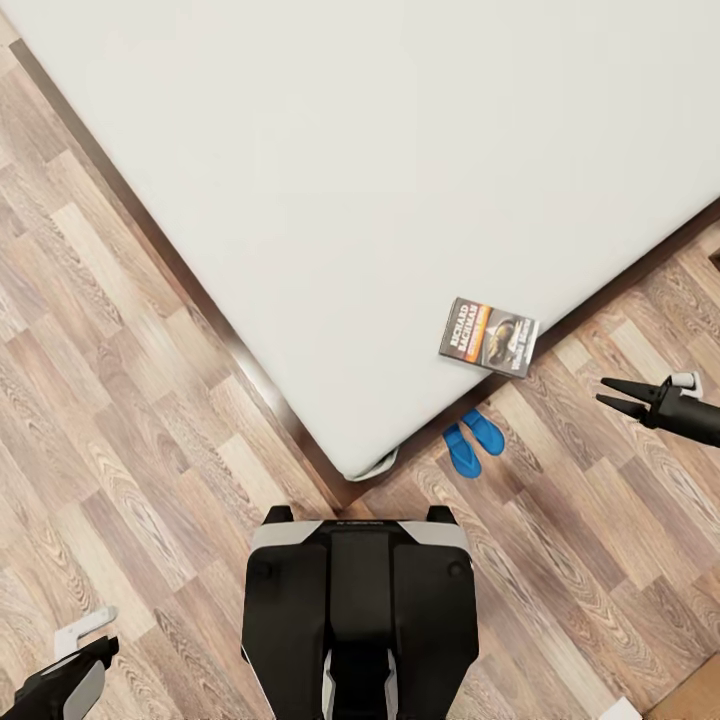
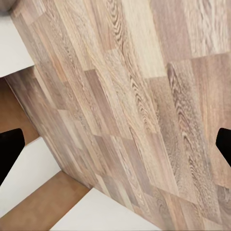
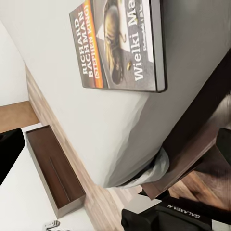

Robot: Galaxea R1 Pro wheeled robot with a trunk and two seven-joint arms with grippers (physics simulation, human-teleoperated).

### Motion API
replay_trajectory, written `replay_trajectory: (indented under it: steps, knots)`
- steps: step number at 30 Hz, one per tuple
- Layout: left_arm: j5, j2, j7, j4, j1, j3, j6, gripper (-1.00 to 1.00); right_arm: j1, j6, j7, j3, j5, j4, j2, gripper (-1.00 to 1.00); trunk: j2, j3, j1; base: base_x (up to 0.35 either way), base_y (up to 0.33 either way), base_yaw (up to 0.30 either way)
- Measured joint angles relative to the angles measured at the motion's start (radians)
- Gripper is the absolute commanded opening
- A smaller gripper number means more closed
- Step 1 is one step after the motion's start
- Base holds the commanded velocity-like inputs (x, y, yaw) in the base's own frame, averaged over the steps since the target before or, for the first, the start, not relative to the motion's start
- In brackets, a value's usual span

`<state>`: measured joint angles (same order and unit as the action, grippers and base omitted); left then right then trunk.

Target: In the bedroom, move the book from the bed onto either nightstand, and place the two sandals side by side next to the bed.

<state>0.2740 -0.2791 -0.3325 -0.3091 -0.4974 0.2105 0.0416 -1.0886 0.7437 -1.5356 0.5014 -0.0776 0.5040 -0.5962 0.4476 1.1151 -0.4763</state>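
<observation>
The book (image 1: 488,337) lies flat on the bed (image 1: 380,180), close to the mattress edge and not far from the bed's near corner, so moving it to a nightstand is not yet done. In the right wrist view the book (image 3: 120,43) shows cover up with its title legible, resting near the mattress edge with nothing touching it.

The two sandals (image 1: 474,441) lie on the wooden floor (image 1: 120,380) just beside the bed, below the book and near the same corner. They sit side by side, touching or nearly touching, pointing roughly the same way. Judged from this, the sandal part of the task looks finished or close to it.

The right hand (image 1: 622,396) hovers over the floor beside the bed, apart from the book, its two fingers spread and holding nothing. It points toward the book, which suggests the book is the next thing to be picked up. The left hand (image 1: 62,668) hangs low over the floor, well apart from the bed; in the left wrist view its dark fingertips sit at the far sides of the picture with bare floor between them, so it is open and empty.

What remains, then, is grasping the book and carrying it to a nightstand.
</observation>
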Motion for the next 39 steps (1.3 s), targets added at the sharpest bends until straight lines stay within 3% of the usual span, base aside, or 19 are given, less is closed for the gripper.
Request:
replay_trajectory:
  steps: [15, 32, 39]
  knots:
    - [0.000, 0.000, 0.000, 0.000, 0.000, -0.001, 0.000, 1.00, -0.081, 0.043, -0.002, -0.005, -0.001, -0.001, -0.035, 1.00, 0.000, 0.025, 0.000, 0.000, 0.000, 0.000]
    - [0.000, 0.000, 0.000, 0.000, 0.000, -0.002, 0.000, 1.00, -0.129, 0.072, -0.004, -0.010, -0.001, -0.001, -0.038, 1.00, 0.000, 0.053, 0.000, 0.000, 0.000, 0.000]
    - [0.000, 0.000, 0.000, 0.000, 0.000, -0.002, 0.000, 1.00, -0.131, 0.072, -0.007, -0.038, 0.000, -0.001, -0.037, 1.00, 0.000, 0.064, 0.000, 0.000, 0.000, 0.000]
